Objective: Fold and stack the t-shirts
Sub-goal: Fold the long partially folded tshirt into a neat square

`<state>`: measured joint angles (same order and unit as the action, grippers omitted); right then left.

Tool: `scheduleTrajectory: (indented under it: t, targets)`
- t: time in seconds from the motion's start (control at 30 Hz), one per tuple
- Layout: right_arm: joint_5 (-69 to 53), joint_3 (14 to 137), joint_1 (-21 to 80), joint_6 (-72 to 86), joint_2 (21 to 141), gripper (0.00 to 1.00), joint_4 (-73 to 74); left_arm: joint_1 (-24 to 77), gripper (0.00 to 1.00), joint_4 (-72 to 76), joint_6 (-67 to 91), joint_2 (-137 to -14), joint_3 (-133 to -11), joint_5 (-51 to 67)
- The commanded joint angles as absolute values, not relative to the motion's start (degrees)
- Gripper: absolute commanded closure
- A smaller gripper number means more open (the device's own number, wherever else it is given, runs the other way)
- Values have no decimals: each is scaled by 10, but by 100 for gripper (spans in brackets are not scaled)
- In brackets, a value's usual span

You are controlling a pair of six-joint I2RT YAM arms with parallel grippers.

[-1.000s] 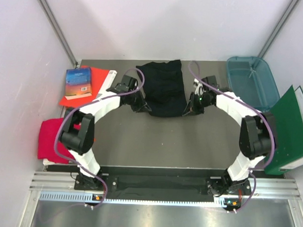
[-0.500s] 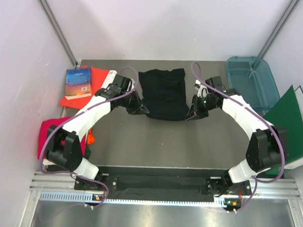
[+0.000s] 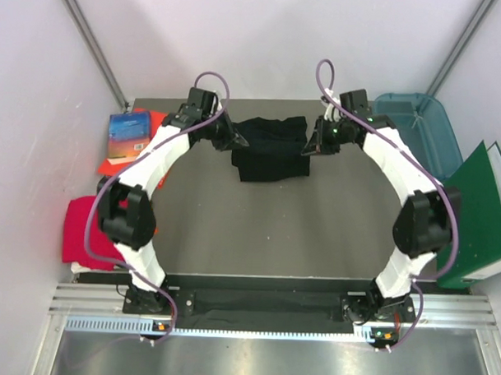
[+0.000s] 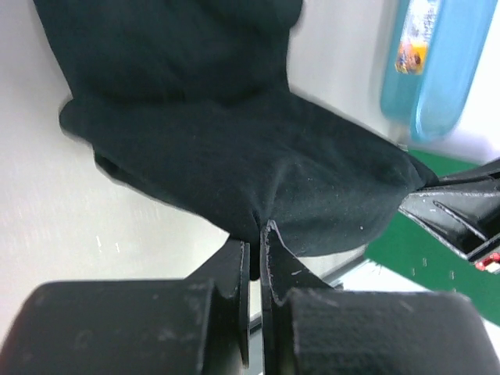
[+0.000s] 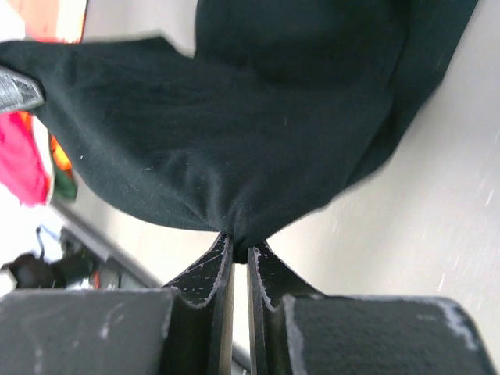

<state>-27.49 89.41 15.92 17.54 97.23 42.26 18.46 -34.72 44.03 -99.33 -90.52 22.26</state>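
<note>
Both grippers are clamped shut on cloth. In the top view, the left gripper (image 3: 236,140) and right gripper (image 3: 311,146) hold opposite sides of the black t-shirt (image 3: 270,151) near the far edge of the table (image 3: 257,229). A second ago they held its hem lower and a little nearer the bases, so the near part has been lifted and the shirt looks shorter and doubled. The crimson-pink t-shirt (image 3: 80,227) lies folded at the table's left edge. In the left wrist view, the jaws pinch a bunched black edge with the cloth lifted. The right wrist view shows the same pinch. This fold seems still under way, and stacking remains.
</note>
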Motion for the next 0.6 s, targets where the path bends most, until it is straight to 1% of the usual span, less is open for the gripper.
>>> scheduleTrajectory:
  t: [0.0,0.13,0.27,0.33,0.43,0.47,0.5,0.53,0.57]
  targets:
    - [-258,978,152,171,1064,96,353,162,100,-294,431,-1076,-989,235]
    - [-258,1061,150,177,1138,94,303,147,100,-269,429,-1150,-1062,251]
    - [-260,1147,143,185,1217,93,288,123,100,-245,444,-1234,-1138,274]
    - [-261,1199,138,200,1263,92,280,115,100,-222,460,-1258,-1157,287]
    - [-256,1264,132,219,1321,88,270,97,100,-201,481,-1311,-1199,308]
    - [-255,1274,131,225,1334,84,265,93,100,-193,488,-1340,-1220,315]
    - [-255,1283,127,231,1354,76,246,88,71,-180,507,-1355,-1228,333]
    - [-237,1281,126,249,1360,49,233,82,39,-172,522,-1368,-1237,355]
    - [-228,1274,125,258,1361,38,219,73,14,-149,534,-1381,-1236,365]
